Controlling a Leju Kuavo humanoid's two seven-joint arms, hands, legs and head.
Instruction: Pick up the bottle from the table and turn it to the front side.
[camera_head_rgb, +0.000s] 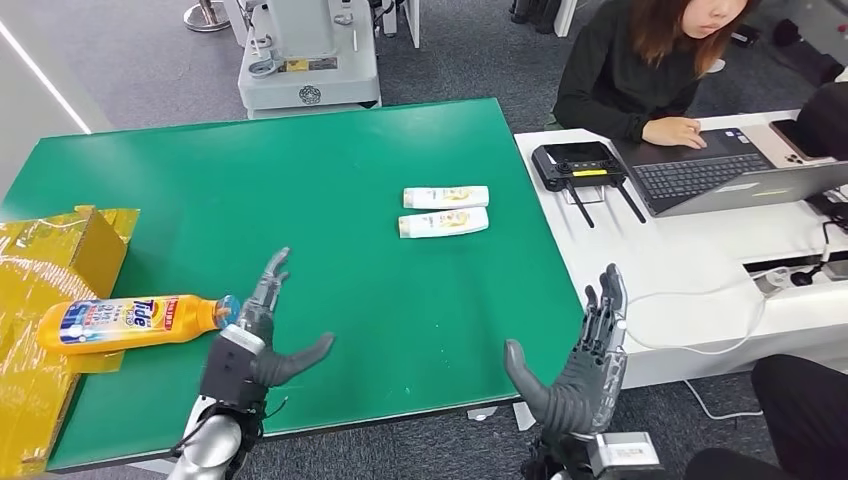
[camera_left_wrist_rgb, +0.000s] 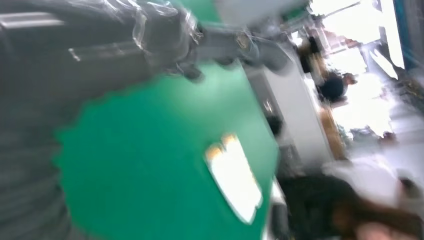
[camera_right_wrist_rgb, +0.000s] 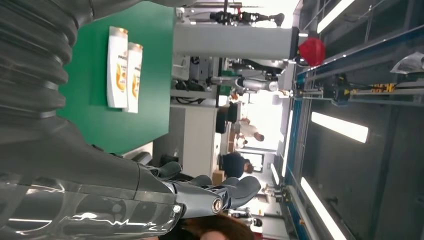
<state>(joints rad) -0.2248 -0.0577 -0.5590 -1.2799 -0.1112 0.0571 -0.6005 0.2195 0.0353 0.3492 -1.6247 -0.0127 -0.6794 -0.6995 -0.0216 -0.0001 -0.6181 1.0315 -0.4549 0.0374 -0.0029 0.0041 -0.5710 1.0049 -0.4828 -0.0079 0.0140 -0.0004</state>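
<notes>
Left hand (camera_head_rgb: 262, 330): fingers apart and extended, thumb spread, nothing held. It hovers above the green bench (camera_head_rgb: 330, 180) at its near left, beside the cap end of the yellow bottle (camera_head_rgb: 130, 322); no fingertip touches the cap. Right hand (camera_head_rgb: 580, 365): fingers apart, palm open, empty, off the bench's near right corner.

The yellow bottle lies on its side at the bench's left edge, partly on the yellow cardboard box (camera_head_rgb: 60, 255), printed label up, cap toward the left hand. Two white bottles (camera_head_rgb: 444, 210) lie side by side near mid-bench, well apart from both hands.

Step in hand, as a judgement: the scene fits both an approach to the yellow bottle and a withdrawal after setting it down label-up. Which bottle the task means is not settled. Any grasp would call for closing the fingers around the body, not the cap.
</notes>
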